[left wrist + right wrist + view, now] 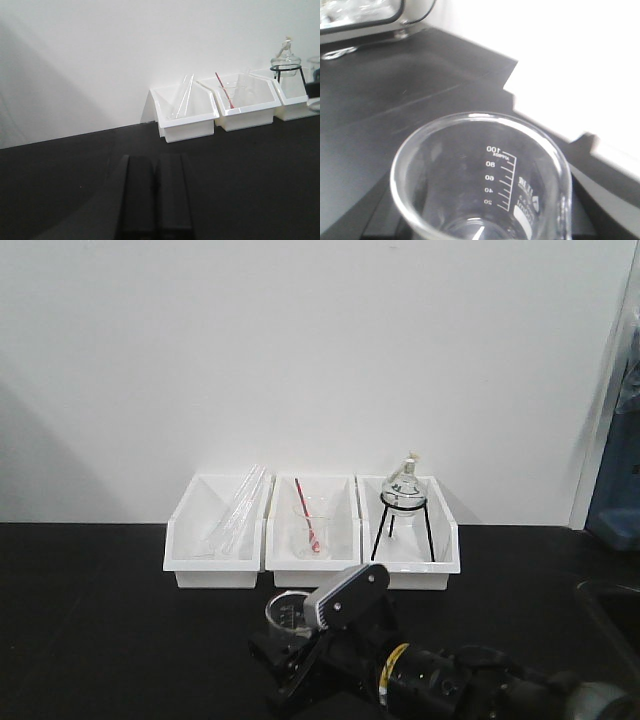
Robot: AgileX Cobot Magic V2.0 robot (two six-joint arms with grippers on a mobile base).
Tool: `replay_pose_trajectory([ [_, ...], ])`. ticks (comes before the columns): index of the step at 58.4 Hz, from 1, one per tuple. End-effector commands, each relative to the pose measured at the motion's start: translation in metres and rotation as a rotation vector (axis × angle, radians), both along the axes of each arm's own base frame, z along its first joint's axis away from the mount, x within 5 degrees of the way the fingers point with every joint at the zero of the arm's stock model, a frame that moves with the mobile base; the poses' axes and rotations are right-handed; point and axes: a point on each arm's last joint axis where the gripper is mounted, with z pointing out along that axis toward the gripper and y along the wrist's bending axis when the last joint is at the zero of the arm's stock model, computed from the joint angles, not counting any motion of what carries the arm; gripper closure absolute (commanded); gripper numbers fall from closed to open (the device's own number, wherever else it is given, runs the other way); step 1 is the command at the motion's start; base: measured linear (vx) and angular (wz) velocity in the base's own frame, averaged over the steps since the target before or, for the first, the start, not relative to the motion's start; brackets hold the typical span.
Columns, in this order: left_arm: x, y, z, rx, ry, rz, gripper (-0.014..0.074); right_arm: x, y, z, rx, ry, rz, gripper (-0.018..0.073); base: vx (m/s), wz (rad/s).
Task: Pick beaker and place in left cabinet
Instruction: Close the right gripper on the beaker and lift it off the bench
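Note:
The beaker [287,612] is a small clear glass cylinder at the bottom centre of the front view, in front of the white bins. My right gripper [288,632] is shut on it, its black fingers hugging the lower wall. In the right wrist view the beaker [480,175] fills the frame, with its 20 to 100 marks showing, and it also appears at the right edge of the left wrist view as the beaker [315,75]. My left gripper [155,161] hovers over the black table [60,175], fingers pressed together and empty. The left cabinet is out of view.
Three white bins stand against the white wall: the left bin [215,565] holds glass tubes, the middle bin [312,575] a clear beaker with a red rod [310,528], the right bin [420,570] a round flask on a black tripod [403,495]. A blue object [615,495] is far right.

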Motion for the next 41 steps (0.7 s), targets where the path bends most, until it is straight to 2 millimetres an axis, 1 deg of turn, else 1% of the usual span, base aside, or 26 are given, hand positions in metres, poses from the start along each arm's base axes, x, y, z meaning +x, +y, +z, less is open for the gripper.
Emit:
replay_pose_trajectory([
  [1,-0.001,0.000,0.002,-0.015,-0.076,-0.004,0.0595,-0.010,-0.008,0.055,0.076,-0.094,-0.020,0.0568,0.00,0.00],
  [5,-0.001,0.000,0.002,-0.015,-0.076,-0.004,0.0595,-0.017,-0.013,0.073,0.081,-0.122,-0.033,0.0568,0.00,0.00],
  [11,-0.001,0.000,0.002,-0.015,-0.076,-0.004,0.0595,-0.026,-0.020,0.094,0.100,-0.162,-0.042,0.0568,0.00,0.00],
  [18,-0.001,0.000,0.002,-0.015,-0.076,-0.004,0.0595,-0.033,-0.025,0.107,0.104,-0.182,-0.053,0.0568,0.00,0.00],
  [23,-0.001,0.000,0.002,-0.015,-0.076,-0.004,0.0595,-0.035,-0.029,0.110,0.082,-0.169,-0.073,0.0568,0.00,0.00],
  [27,-0.001,0.000,0.002,-0.015,-0.076,-0.004,0.0595,-0.035,-0.030,0.108,0.064,-0.153,-0.084,0.0568,0.00,0.00],
  [41,-0.001,0.000,0.002,-0.015,-0.076,-0.004,0.0595,-0.035,-0.030,0.108,0.063,-0.152,-0.085,0.0568,0.00,0.00],
])
